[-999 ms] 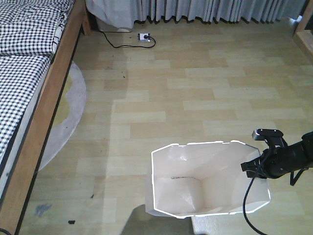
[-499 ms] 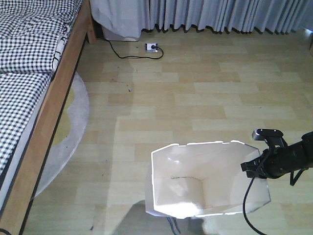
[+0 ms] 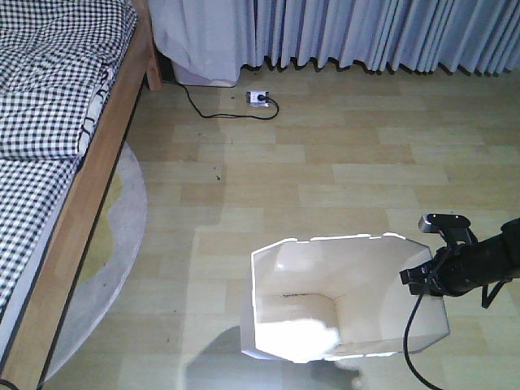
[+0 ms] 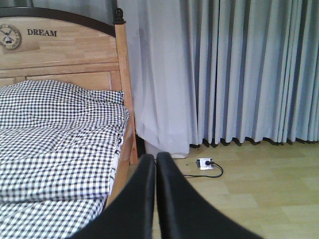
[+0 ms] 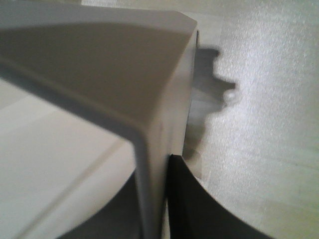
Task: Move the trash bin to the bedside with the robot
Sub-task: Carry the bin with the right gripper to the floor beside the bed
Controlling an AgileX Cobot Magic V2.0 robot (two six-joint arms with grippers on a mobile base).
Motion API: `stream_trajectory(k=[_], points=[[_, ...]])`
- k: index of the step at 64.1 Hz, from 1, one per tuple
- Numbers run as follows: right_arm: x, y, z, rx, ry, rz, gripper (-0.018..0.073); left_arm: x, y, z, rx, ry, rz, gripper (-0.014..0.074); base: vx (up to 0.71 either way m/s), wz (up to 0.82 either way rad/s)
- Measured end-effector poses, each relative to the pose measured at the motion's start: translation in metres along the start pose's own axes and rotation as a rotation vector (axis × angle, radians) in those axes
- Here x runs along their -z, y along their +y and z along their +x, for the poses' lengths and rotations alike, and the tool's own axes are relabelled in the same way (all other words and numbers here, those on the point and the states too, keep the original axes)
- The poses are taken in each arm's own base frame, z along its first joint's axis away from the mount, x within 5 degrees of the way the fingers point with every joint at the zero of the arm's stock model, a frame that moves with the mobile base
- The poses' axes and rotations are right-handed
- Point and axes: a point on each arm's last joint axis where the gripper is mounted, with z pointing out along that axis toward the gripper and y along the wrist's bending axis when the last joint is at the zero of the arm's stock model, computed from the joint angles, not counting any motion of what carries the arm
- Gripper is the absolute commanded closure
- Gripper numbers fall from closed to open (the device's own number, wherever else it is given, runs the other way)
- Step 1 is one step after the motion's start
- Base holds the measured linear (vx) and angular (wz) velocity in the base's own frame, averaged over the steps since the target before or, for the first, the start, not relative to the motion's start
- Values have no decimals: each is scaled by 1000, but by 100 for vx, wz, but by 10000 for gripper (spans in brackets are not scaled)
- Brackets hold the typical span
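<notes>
The white trash bin with its angular rim stands low in the front view, cream inside. My right gripper is shut on the bin's right rim; in the right wrist view the rim wall runs between the two black fingers. The bed, a light wooden frame under a black-and-white checked cover, lies along the left, well apart from the bin. My left gripper is shut on nothing and faces the bed's headboard.
A round grey and yellow rug pokes out from under the bed. A white power strip with a black cable lies by the grey curtains at the far wall. Wood floor lies between bin and bed.
The whole floor scene has slid down and right in the front view while bin and right gripper keep their place in frame. The curtains and bed head show more now.
</notes>
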Motion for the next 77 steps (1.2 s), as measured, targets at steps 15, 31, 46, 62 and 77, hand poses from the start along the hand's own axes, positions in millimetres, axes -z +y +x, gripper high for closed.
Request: stream_trajectory(k=[15,31,46,62,77], points=[[0,0,0,0,0,1,561,0,0,0,0,0,0,603,32,1],[0,0,0,0,0,0,561,0,0,0,0,0,0,603,33,5],[0,0,0,0,0,0,561,0,0,0,0,0,0,603,32,5],[0,0,0,0,0,1,561,0,0,0,0,0,0,603,30,3],[0,0,0,0,0,1,561,0,0,0,0,0,0,603,26,1]])
